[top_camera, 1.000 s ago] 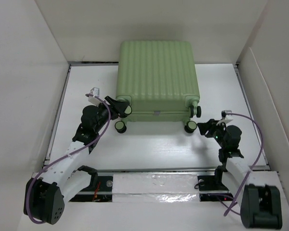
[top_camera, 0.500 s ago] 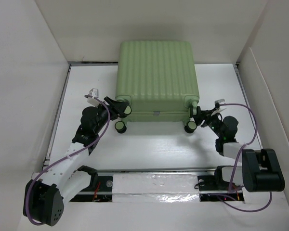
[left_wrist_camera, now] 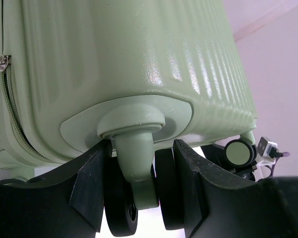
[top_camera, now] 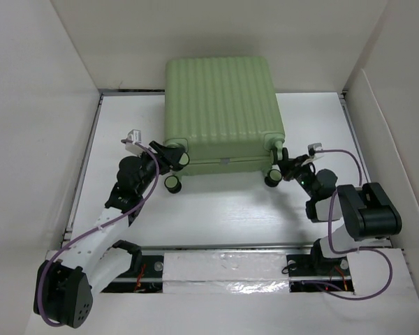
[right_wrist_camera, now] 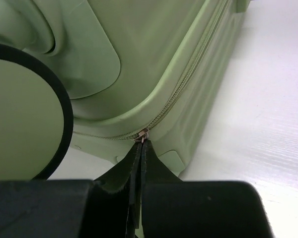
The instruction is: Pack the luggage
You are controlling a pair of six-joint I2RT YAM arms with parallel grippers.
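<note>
While the luggage (top_camera: 220,112) lies flat on the white worktop (top_camera: 223,209), at its far middle, the pale green ribbed shell faces up and the wheeled end points toward the arm bases. The left gripper (left_wrist_camera: 141,148) is at the case's near-left corner, clenched around the near-left wheel (left_wrist_camera: 120,213). Its two black fingers (left_wrist_camera: 89,183) straddle the green caster stem (left_wrist_camera: 134,158) and press against the outer sides of the twin black wheel. The right gripper (right_wrist_camera: 140,145) is at the near-right corner, low beside the side seam. Its fingers are pinched fully together with the small metal zipper pull (right_wrist_camera: 143,133) caught at their tips, where the closed zipper (right_wrist_camera: 188,74) curves around the corner. A large green-faced wheel (right_wrist_camera: 20,114) fills the left of the right wrist view, just beside that gripper.
</note>
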